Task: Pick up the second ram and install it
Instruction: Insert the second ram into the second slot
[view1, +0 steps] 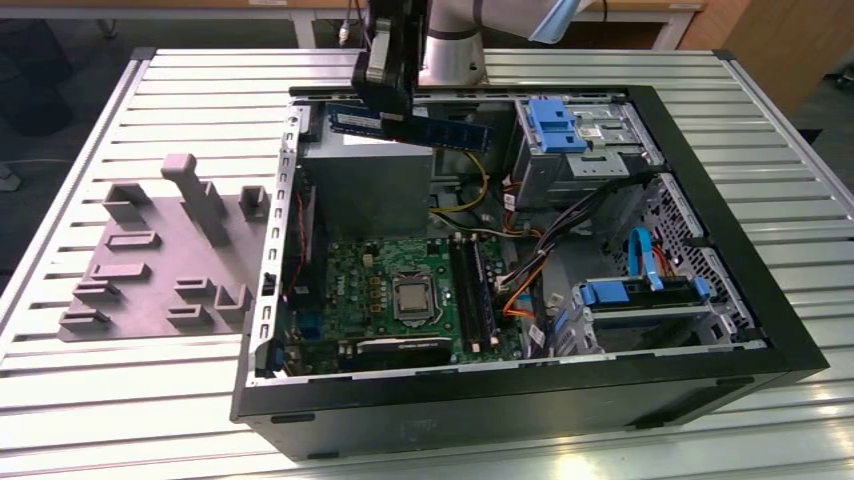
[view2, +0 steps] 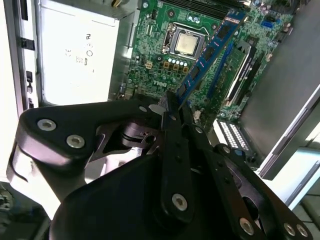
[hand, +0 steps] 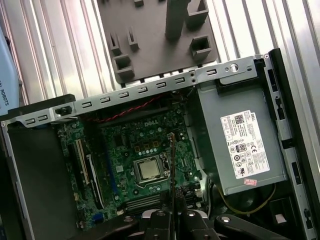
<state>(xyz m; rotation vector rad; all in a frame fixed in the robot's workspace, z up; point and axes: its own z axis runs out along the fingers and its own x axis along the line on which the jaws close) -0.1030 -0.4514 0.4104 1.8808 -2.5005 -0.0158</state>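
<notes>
One slatted metal counter (view1: 107, 110) carries everything. On it a black computer case (view1: 534, 405) lies on its side with the open face up, which I judge lets the arm reach the board from straight above. At the exterior view's left of the case sits a grey holder block (view1: 147, 270) with upright posts and pockets, probably there to stand parts on edge so they can be gripped.

Inside the case, the grey power supply (view1: 360, 180) fills the far left corner. The green motherboard (view1: 354, 285) lies nearer, with the processor (view1: 411, 297) at its middle and the long black memory slots (view1: 470, 290) just to the right of it.

The end effector (view1: 398, 115) hangs over the power supply, its fingers (view2: 167, 130) pressed together on the second ram (view1: 454, 132), pinching the flat faces partway along the strip. The stick is in the air, level, long edge down, above the far part of the case and well apart from the slots. In the second wrist view the blue-green strip (view2: 210, 55) runs out from the fingertips over the board. In the first wrist view it shows edge-on (hand: 171, 165) above the processor. Holding it by its faces seems meant to leave the lower contact edge free to meet a slot.
</notes>
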